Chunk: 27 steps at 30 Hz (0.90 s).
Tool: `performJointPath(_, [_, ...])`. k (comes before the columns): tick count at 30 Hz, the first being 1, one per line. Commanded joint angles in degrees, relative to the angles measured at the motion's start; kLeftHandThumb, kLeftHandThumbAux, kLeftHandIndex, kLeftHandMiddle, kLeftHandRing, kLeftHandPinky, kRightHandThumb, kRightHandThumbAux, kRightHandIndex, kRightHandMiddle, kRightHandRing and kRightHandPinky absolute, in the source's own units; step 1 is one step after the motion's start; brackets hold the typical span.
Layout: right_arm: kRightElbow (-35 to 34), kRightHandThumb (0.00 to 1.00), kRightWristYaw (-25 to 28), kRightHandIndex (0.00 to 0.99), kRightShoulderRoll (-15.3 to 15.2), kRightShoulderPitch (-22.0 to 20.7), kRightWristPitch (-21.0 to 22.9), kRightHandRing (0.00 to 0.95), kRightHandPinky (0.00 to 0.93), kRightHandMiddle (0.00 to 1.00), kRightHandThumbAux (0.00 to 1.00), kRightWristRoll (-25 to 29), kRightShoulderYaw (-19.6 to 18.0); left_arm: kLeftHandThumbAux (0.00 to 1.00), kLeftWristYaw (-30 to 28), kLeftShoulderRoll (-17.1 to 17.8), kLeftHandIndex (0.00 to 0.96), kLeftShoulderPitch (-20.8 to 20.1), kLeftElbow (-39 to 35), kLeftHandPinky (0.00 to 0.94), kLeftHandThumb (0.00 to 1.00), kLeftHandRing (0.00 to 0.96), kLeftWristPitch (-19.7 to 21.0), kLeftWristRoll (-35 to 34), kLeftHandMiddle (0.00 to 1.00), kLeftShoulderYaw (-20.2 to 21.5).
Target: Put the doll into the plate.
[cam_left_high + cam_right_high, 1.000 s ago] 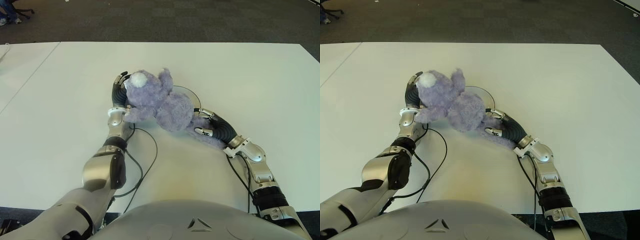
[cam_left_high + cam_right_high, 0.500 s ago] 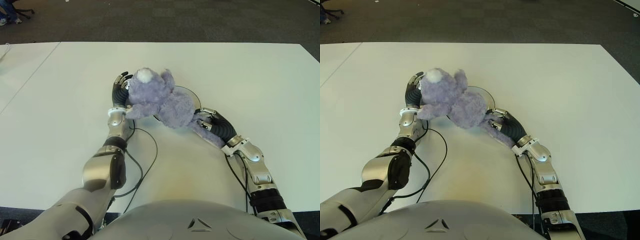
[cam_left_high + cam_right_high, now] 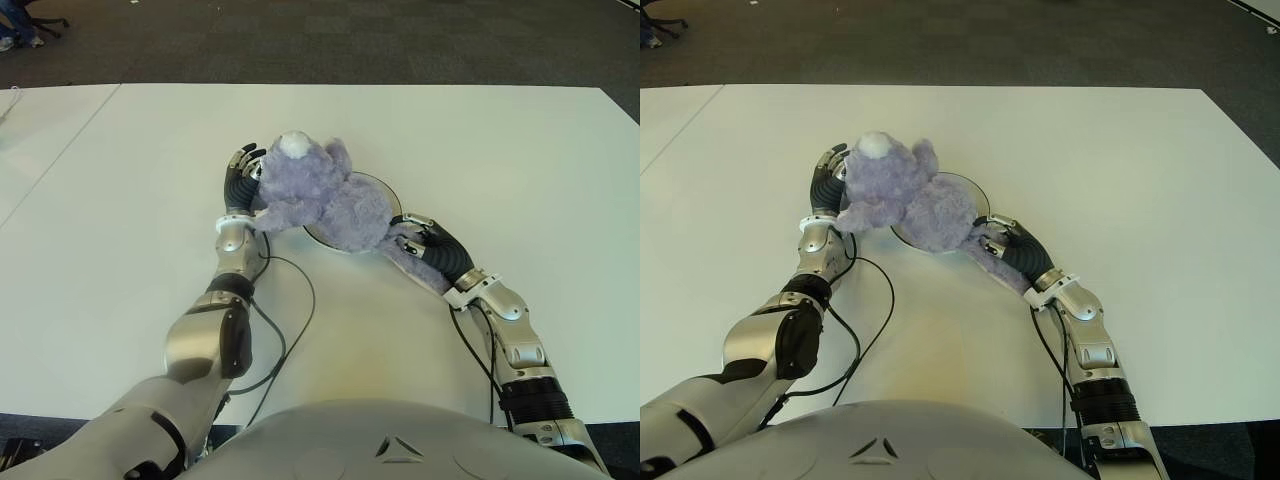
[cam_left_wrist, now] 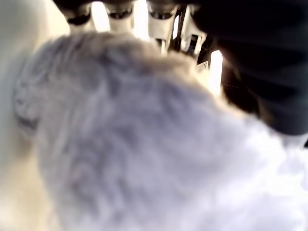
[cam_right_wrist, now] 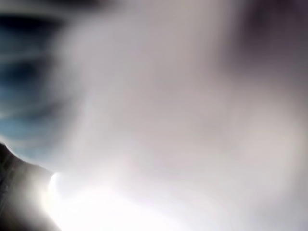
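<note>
1. Nearest you, the right hand point(image 3: 428, 247) shows at the near right edge of the plate point(image 3: 384, 186). Its fingers wrap the doll's lower limb, so you are holding the toy from that side. The right wrist view is filled with pale fur and confirms nothing more.
2. Next out, the doll point(image 3: 330, 198), a lavender plush bear, lies with its body across the plate and covers most of it. Only a sliver of rim shows on the far right side and a little at the near edge.
3. Farther and to the left, the left hand point(image 3: 240, 183) presses against the doll's head, fingers extended along the fur. In the left wrist view the fingertips point(image 4: 161, 13) reach past the plush, cupping it rather than closing round it.
4. Judgement: the placing is mostly done. The head overhangs the left rim onto the table point(image 3: 120, 200). You have yet to settle the doll, release both hands and withdraw.
</note>
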Motion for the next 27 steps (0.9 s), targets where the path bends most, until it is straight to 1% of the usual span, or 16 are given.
performJointPath(1, [2.7, 0.685, -1.5, 0.435, 0.96, 2.85, 1.6, 0.84, 0.836, 0.813, 0.73, -1.02, -0.88, 0.603, -0.58, -3.5, 0.221, 12.7, 8.88, 0.298, 0.0, 0.294, 6.03, -1.02, 0.277, 0.73])
performJointPath(4, [2.37, 0.684, -2.42, 0.435, 1.44, 2.82, -0.25, 0.84, 0.833, 0.812, 0.73, -1.55, -1.4, 0.6, -0.57, -3.51, 0.221, 12.68, 8.88, 0.289, 0.0, 0.289, 6.08, -1.03, 0.271, 0.74])
performJointPath(7, [2.69, 0.685, -2.88, 0.435, 2.26, 2.15, -2.03, 0.837, 0.833, 0.81, 0.73, -0.91, -2.33, 0.599, -0.43, -3.53, 0.221, 12.62, 8.9, 0.293, 0.0, 0.287, 6.23, -0.97, 0.268, 0.67])
performJointPath(12, [3.29, 0.687, -3.67, 0.435, 3.55, 0.91, -3.46, 0.837, 0.834, 0.809, 0.729, -0.05, -3.82, 0.604, -0.41, -3.57, 0.225, 12.57, 8.9, 0.291, 0.0, 0.289, 6.23, -1.04, 0.271, 0.72])
performJointPath(21, [2.71, 0.69, -6.44, 0.436, 5.02, -0.61, -2.73, 0.845, 0.841, 0.82, 0.726, 0.24, -6.37, 0.599, -0.12, -3.49, 0.227, 12.48, 8.94, 0.305, 0.0, 0.29, 6.59, -0.88, 0.271, 0.57])
performJointPath(27, [1.49, 0.689, -7.8, 0.436, 5.36, -1.07, -1.52, 0.853, 0.844, 0.829, 0.726, 0.0, -7.07, 0.596, -0.56, -3.54, 0.224, 12.46, 8.9, 0.298, 0.0, 0.295, 6.5, -1.13, 0.277, 0.72])
